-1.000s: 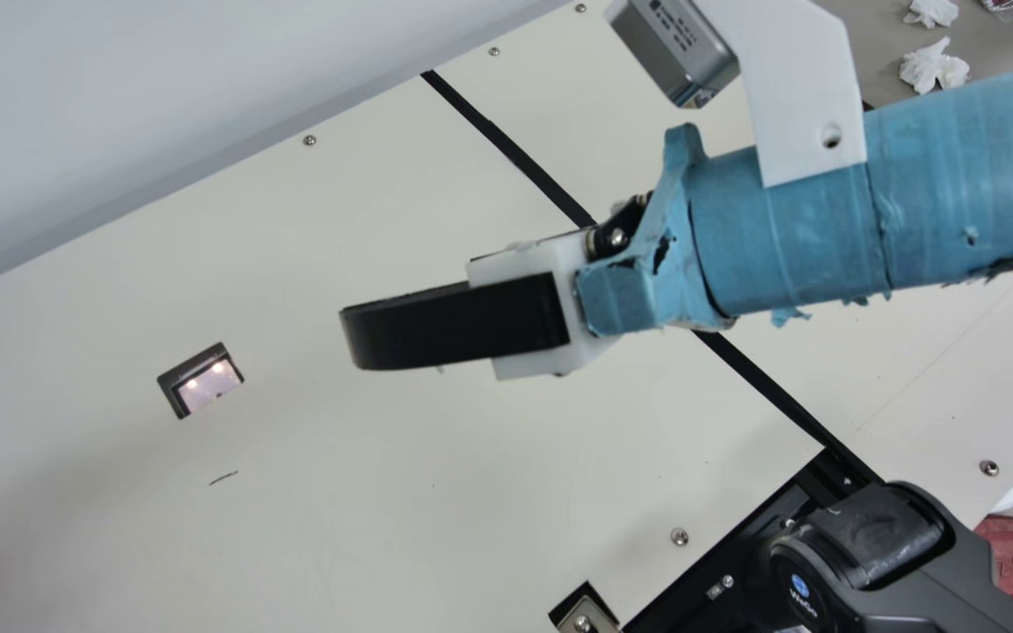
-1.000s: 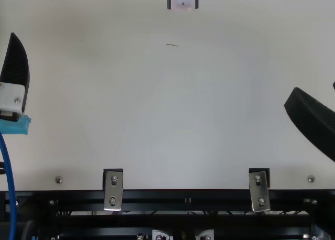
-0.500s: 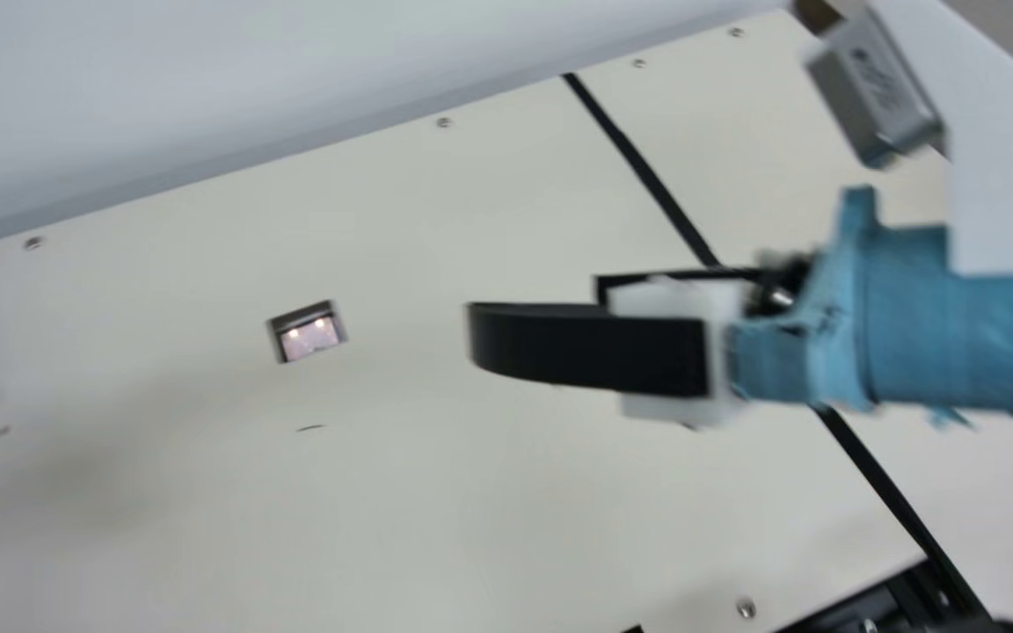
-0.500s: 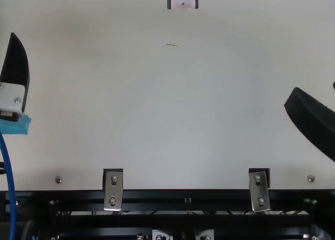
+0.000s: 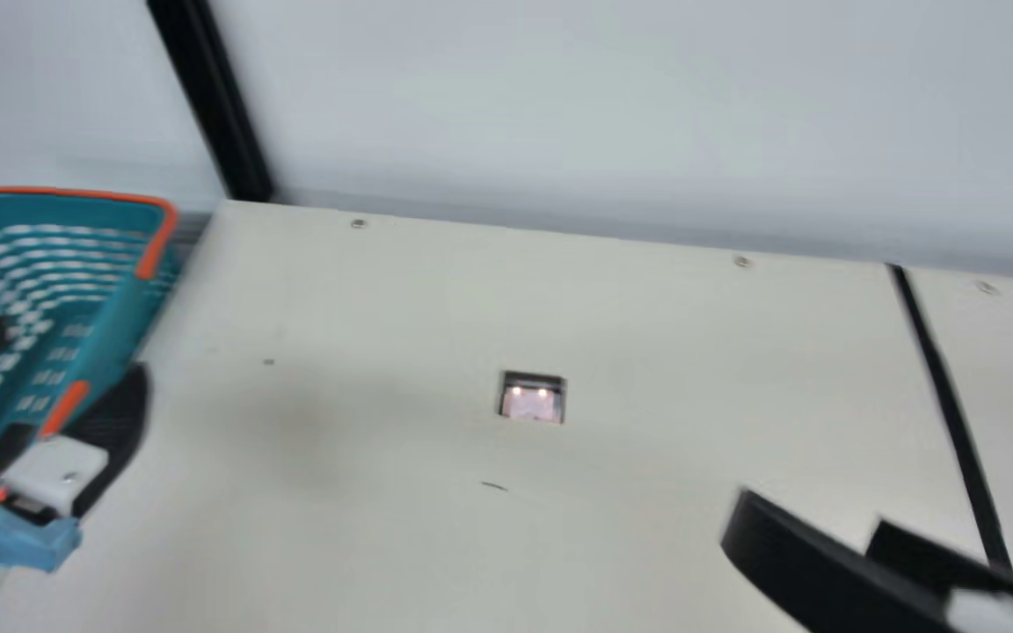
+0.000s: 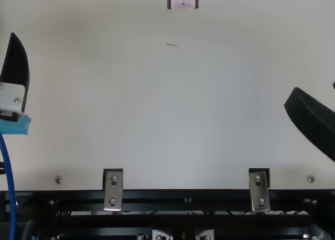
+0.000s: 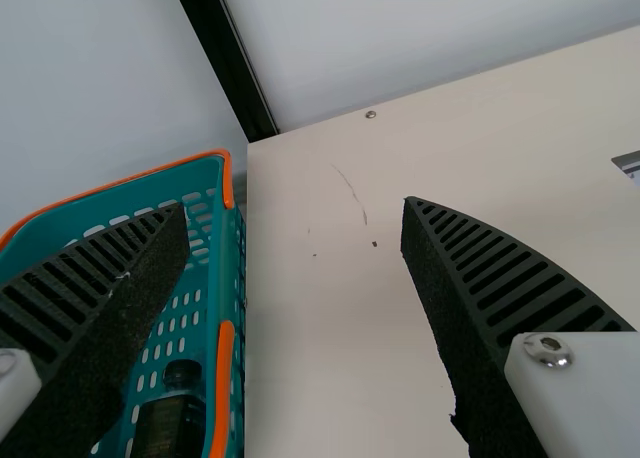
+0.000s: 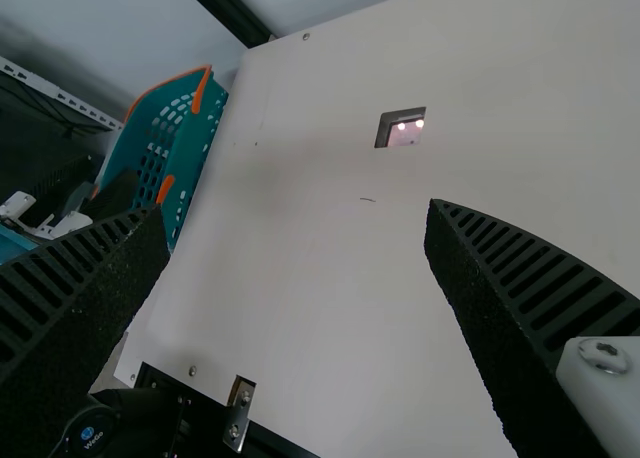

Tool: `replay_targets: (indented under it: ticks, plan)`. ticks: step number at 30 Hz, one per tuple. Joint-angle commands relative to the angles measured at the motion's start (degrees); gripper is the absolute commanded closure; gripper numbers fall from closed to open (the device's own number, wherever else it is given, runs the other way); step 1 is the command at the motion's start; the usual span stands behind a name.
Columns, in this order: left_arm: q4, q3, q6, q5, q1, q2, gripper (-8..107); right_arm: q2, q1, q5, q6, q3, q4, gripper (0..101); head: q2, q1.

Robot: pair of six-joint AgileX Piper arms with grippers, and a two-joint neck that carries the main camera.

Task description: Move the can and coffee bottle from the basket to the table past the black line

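The table is the largest thing, a cream work surface and the goal. A teal basket with orange trim stands just beside its left edge, probably so that the left arm can reach in. The black line crosses the table's right side, marking what the goods must pass. The left gripper has its fingers spread wide around nothing, one above the basket, the other above the table, seemingly lined up for a reach inward. The right gripper, also wide apart and holding nothing, is over the table, likely placed for a handover. Smallest is the bottle, dark and glossy with a dark round cap, inside the basket near its table-side wall.
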Motion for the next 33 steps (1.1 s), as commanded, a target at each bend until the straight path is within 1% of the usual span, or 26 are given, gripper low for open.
replay_targets:
  ticks: [1, 5, 10, 20, 21, 23, 27, 33]
  plan:
    - [0.0, 0.0, 0.0, 0.0, 0.0, 0.0, 9, 0.0, 0.0, 0.0, 0.0, 0.0, 0.0, 0, 3.49, -2.23]
    - [0.0, 0.0, 0.0, 0.0, 0.0, 0.0, 9, 0.0, 0.0, 0.0, 0.0, 0.0, 0.0, 0, 10.2, -4.94]
    - [0.0, 0.0, 0.0, 0.0, 0.0, 0.0, 9, 0.0, 0.0, 0.0, 0.0, 0.0, 0.0, 0, 16.42, -6.2]
    - [0.0, 0.0, 0.0, 0.0, 0.0, 0.0, 9, 0.0, 0.0, 0.0, 0.0, 0.0, 0.0, 0, 16.42, -6.2]
    - [1.86, -0.03, -2.02, -0.08, -0.4, -0.03, 9, 0.0, 0.0, 0.0, 0.0, 0.0, 0.0, 0, 16.42, -6.2]
    - [1.76, -0.35, -2.68, -0.34, -0.11, 0.45, 9, 0.0, 0.0, 0.0, 0.0, 0.0, 0.0, 0, 16.42, -6.2]
    - [3.43, -2.0, -6.73, -1.68, 1.65, 2.66, 9, 0.0, 0.0, 0.0, 0.0, 0.0, 0.0, 0, 16.42, -6.2]
    - [4.78, -5.86, -12.37, -2.88, 6.18, 7.63, 9, 0.0, 0.0, -0.03, 0.0, 0.0, 0.0, 0, 16.42, -6.2]
